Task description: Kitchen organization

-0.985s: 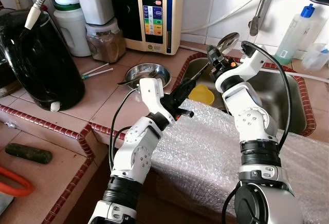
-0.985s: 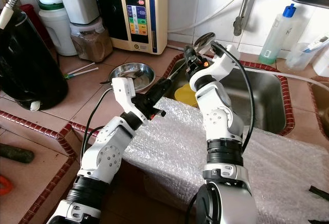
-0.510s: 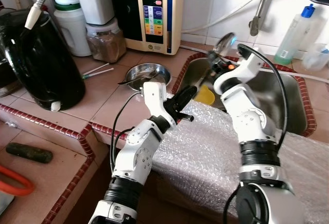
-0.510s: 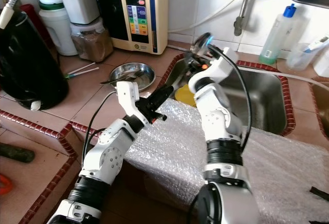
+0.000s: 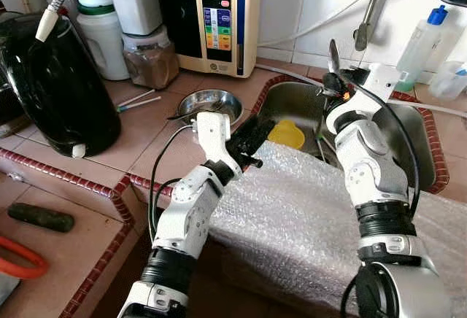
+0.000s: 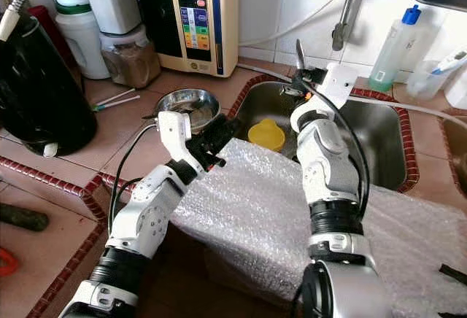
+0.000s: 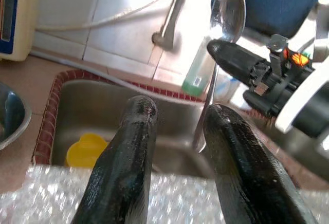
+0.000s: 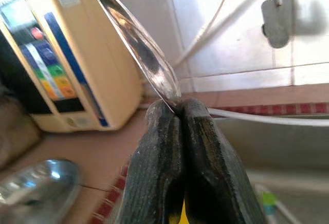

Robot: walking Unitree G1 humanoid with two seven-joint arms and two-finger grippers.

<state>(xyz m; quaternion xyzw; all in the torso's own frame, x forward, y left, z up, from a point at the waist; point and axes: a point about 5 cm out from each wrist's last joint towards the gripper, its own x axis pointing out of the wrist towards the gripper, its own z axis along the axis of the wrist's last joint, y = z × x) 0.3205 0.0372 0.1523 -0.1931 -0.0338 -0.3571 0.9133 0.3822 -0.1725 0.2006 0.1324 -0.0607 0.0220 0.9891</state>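
Note:
My right gripper (image 5: 334, 89) is shut on a metal spoon (image 5: 332, 54) over the steel sink (image 5: 412, 139). It pinches the neck just under the bowl (image 8: 139, 44). The spoon stands nearly upright, bowl up, and its handle (image 7: 205, 111) hangs down toward the basin. My left gripper (image 5: 253, 134) is open with nothing between its fingers (image 7: 128, 157). It hovers at the sink's left rim, above the edge of a bubble-wrap sheet (image 5: 306, 216), pointing at the spoon. A yellow cup (image 5: 286, 134) lies in the sink. A steel bowl (image 5: 210, 105) sits on the tiled counter to the left.
A black kettle (image 5: 51, 84), a jar (image 5: 149, 59) and a water purifier (image 5: 215, 15) line the back left. Two white sticks (image 5: 137, 101) lie beside the bowl. A tap (image 5: 368, 12) and a soap bottle (image 5: 419, 41) stand behind the sink. A cucumber (image 5: 40, 217) rests on the lower ledge.
My right gripper has carried the spoon to the right, over the sink, and turned it from slanted to nearly upright. My left gripper has pulled back slightly toward the counter edge.

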